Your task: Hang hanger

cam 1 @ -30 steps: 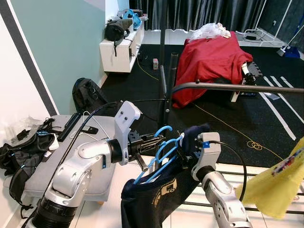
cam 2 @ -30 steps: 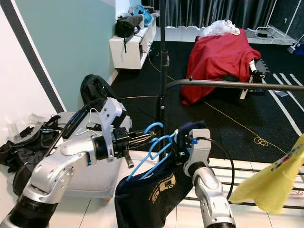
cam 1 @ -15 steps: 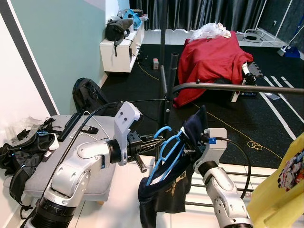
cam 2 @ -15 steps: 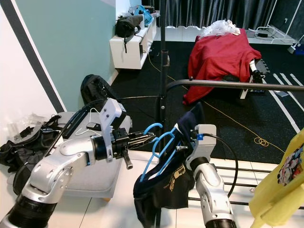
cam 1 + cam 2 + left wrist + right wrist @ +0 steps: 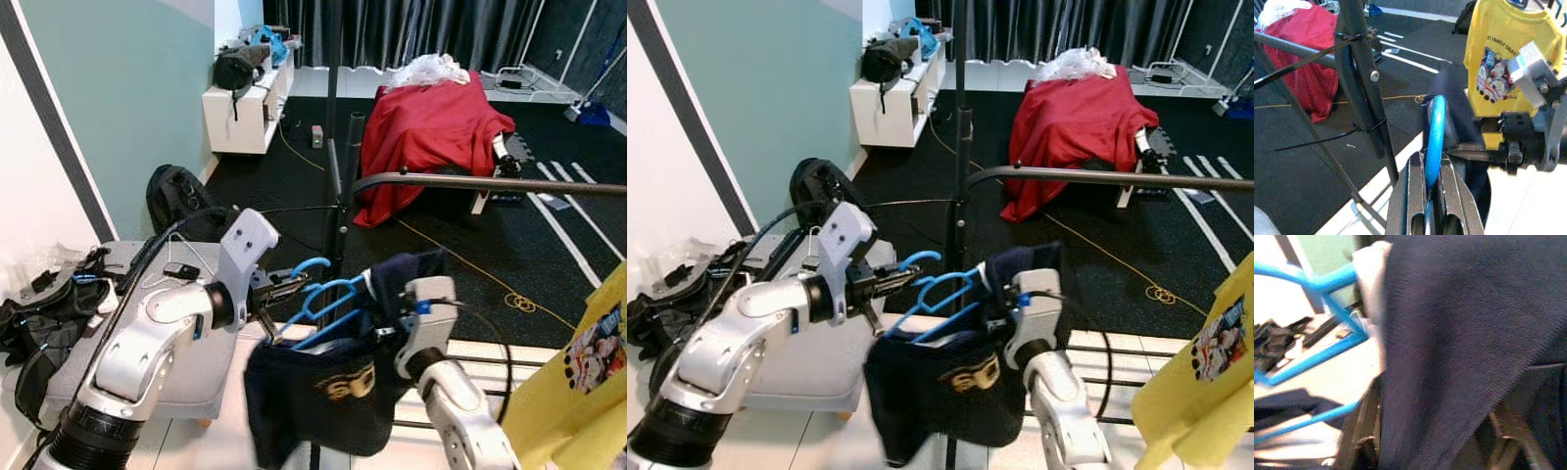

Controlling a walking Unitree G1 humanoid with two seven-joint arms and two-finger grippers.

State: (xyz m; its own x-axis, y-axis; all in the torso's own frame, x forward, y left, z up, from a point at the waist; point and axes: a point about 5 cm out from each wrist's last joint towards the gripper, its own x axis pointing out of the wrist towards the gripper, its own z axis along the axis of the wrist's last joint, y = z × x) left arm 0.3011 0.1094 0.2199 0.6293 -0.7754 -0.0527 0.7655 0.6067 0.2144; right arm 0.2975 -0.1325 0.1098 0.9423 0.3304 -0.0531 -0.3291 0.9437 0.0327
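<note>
Nearest the camera, a dark navy shirt (image 5: 333, 392) of soft knit cloth, with a small gold print on its front, hangs in loose folds from a bright blue plastic hanger (image 5: 328, 299). The hanger is made of thin rounded bars with a curved hook at its top.

The left hand (image 5: 286, 289), on a smooth silver arm, has its two long black fingers closed tight on the hook end of the hanger; the left wrist view shows the blue curve pinched between the fingers (image 5: 1454, 193).

The right hand (image 5: 392, 308) sits just beside the hanger's other end, buried in the navy cloth. Whether its fingers are open or closed cannot be told.

Just behind the hanger stands a clothes rack (image 5: 338, 176), a slim dark metal pole with a rounded horizontal rail (image 5: 490, 182) running to the right. A yellow printed T-shirt (image 5: 588, 382) hangs to the right of the hanger.

Left of the hanger, a padded grey bench (image 5: 137, 323) carries black bags and cables.

Far beyond the rack, a red blanket (image 5: 431, 132) drapes over a low shape on black floor.
</note>
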